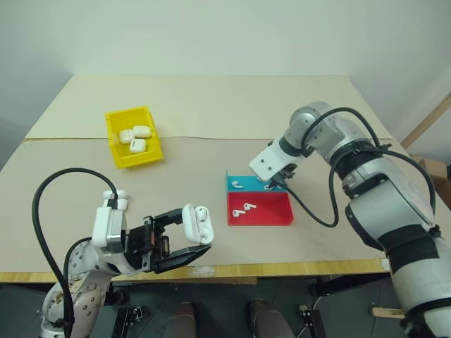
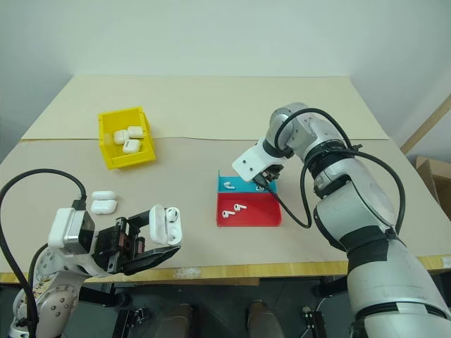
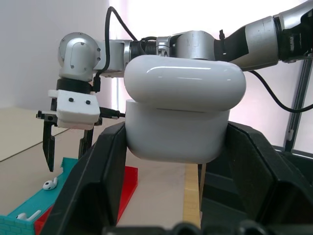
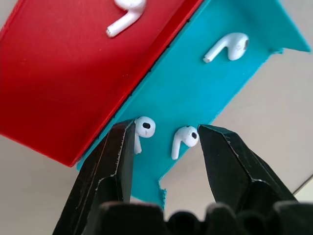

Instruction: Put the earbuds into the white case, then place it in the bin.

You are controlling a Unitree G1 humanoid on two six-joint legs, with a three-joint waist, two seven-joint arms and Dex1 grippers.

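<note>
My left gripper (image 1: 194,236) is shut on the white case (image 1: 198,223), held above the table's near edge with its lid flipped open. The same case (image 3: 178,115) sits between the two black fingers in the left wrist view. My right gripper (image 4: 166,128) is open and points down over the blue half of the tray (image 1: 251,184). Two earbuds (image 4: 144,128) (image 4: 185,139) lie between its fingertips, and a third earbud (image 4: 227,47) lies further along the blue part. More earbuds (image 1: 243,208) rest in the red half. The yellow bin (image 1: 128,113) stands at the far left.
Three white cases (image 1: 134,137) lie inside the bin. One more case sits open on the table beside my left wrist. The tray's red half (image 1: 275,215) lies nearer the front edge than its blue half. A paper seam (image 1: 211,138) crosses the tabletop.
</note>
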